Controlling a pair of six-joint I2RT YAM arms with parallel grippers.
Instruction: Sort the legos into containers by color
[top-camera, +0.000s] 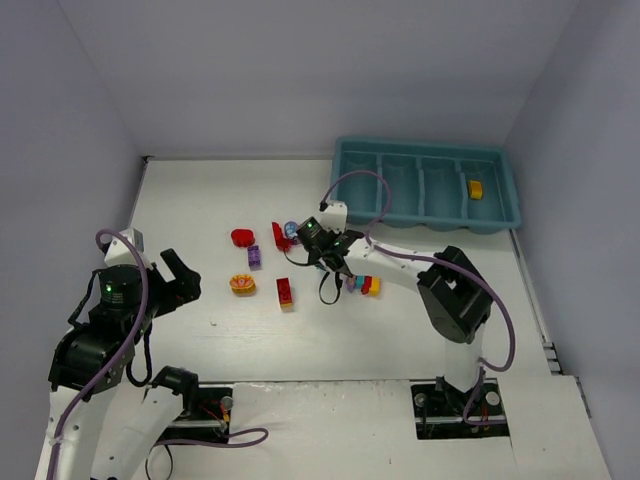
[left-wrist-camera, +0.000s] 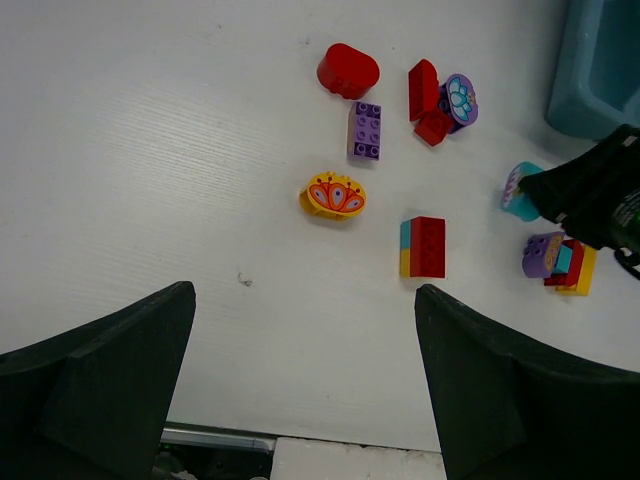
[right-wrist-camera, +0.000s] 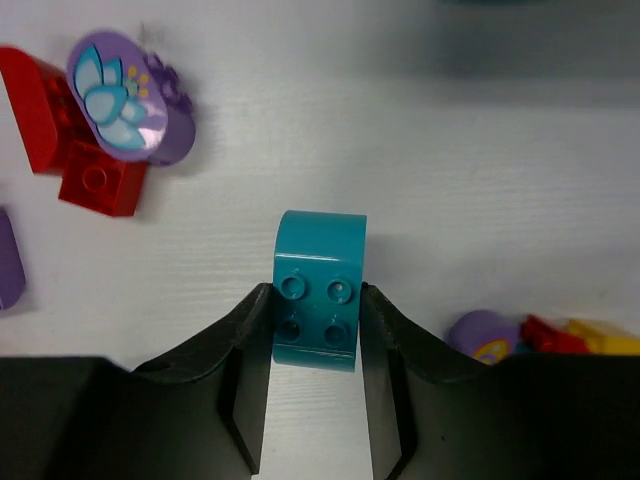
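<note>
Cyan brick (right-wrist-camera: 318, 290) tight between right jaws (left jaws apart)

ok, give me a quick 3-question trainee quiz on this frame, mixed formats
1. True or false: the right tool is shut on the cyan brick.
2. Pick one: in the top view, which compartment of the tray holds the yellow brick? A leftmost, B second from left, C rightmost.
3. Fill in: the left tool is ____ and holds nothing.

Key: 1 true; 2 C; 3 open.
</note>
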